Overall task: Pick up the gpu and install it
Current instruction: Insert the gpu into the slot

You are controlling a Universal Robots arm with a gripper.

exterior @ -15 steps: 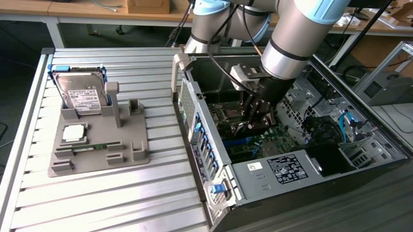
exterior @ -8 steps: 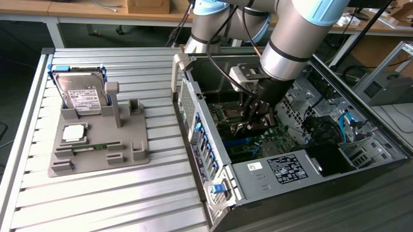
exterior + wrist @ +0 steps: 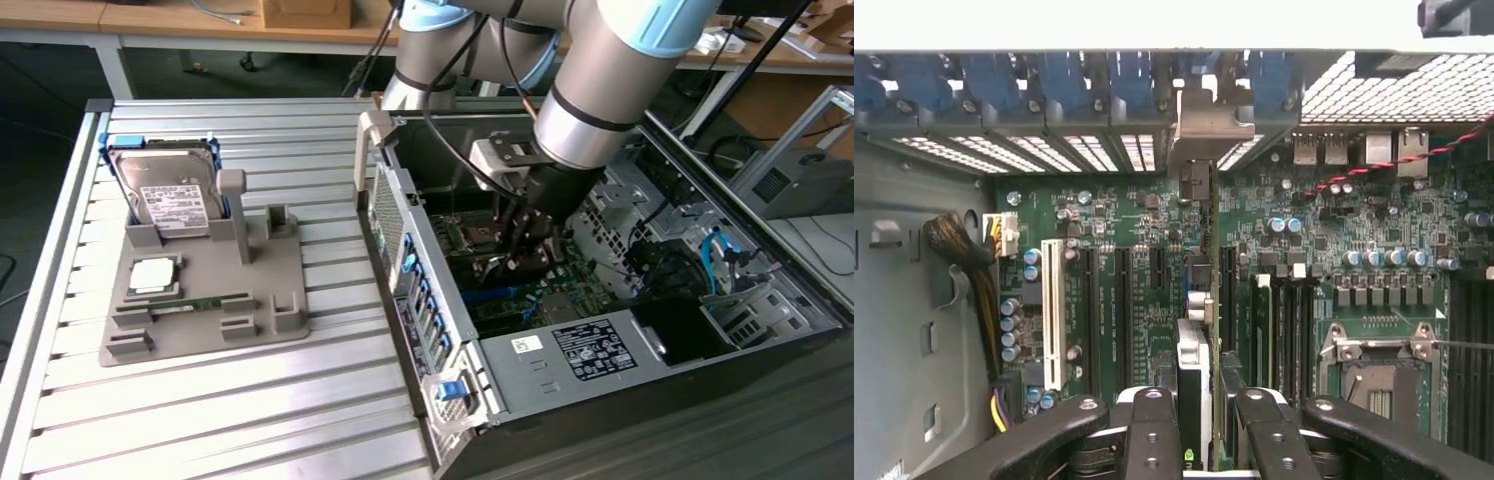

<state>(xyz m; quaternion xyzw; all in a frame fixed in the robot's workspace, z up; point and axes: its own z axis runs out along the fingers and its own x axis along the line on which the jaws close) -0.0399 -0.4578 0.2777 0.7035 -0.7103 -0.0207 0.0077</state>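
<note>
Holding the gpu edge-on between its two fingers, the tool stands inside the open computer case, low over the motherboard. The jaws are clamped on the card's upper edge. The card runs away from the wrist camera toward the rear slot openings, its silver bracket at the far end near the blue retainers.

Handling judgement: light, stiff, thin and fragile; the edge grip avoids the components, and sideways force would likely stress the board.

Obscured: the card's lower contact edge and the slot beneath it cannot be made out, so seating is undetermined. In the exterior view the arm hides most of the card.

On the counter, the parts holder carries a hard drive.
</note>
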